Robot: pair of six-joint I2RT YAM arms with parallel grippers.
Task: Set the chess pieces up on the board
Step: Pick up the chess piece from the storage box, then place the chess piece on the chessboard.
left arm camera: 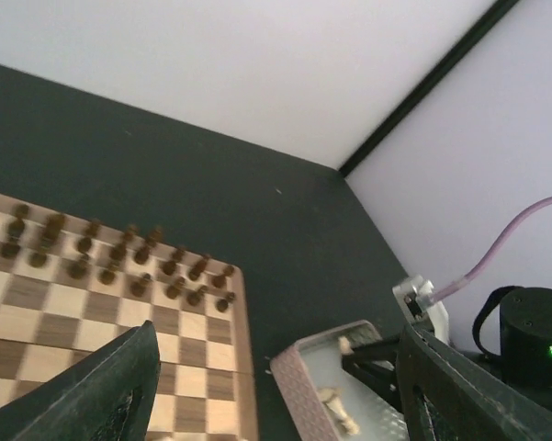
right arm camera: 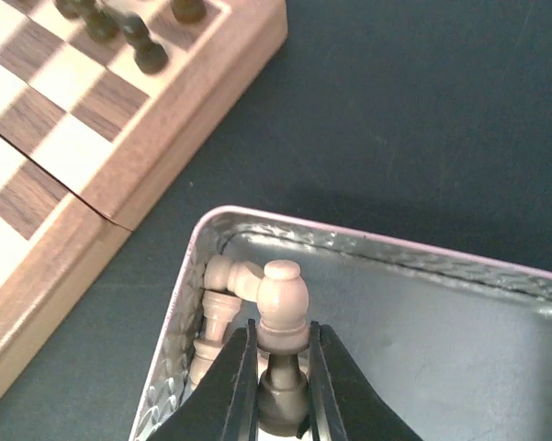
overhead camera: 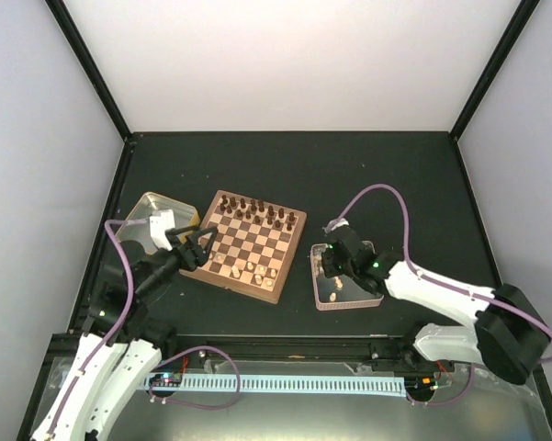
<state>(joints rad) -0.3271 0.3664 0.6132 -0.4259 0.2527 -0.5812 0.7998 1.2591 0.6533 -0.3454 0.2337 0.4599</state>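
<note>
The board [overhead camera: 272,243] lies left of centre, with dark chessmen [overhead camera: 257,213] along its far rows and a few pale chess pieces [overhead camera: 255,270] near its front edge. My right gripper [right arm camera: 280,354] is shut on a pale piece [right arm camera: 282,299], holding it upright by its neck over a corner of the pink-rimmed metal tray [right arm camera: 367,243]. More pale pieces [right arm camera: 219,312] lie in that corner. In the top view the right gripper [overhead camera: 329,266] is over the tray's left side. My left gripper [overhead camera: 202,246] is open and empty above the board's left edge.
A yellow-rimmed metal tin [overhead camera: 145,204] sits left of the board, behind the left arm. The pink-rimmed metal tray [overhead camera: 360,299] sits right of the board, with a strip of dark table between them. In the left wrist view the board [left arm camera: 119,312] and the tray [left arm camera: 303,381] both show.
</note>
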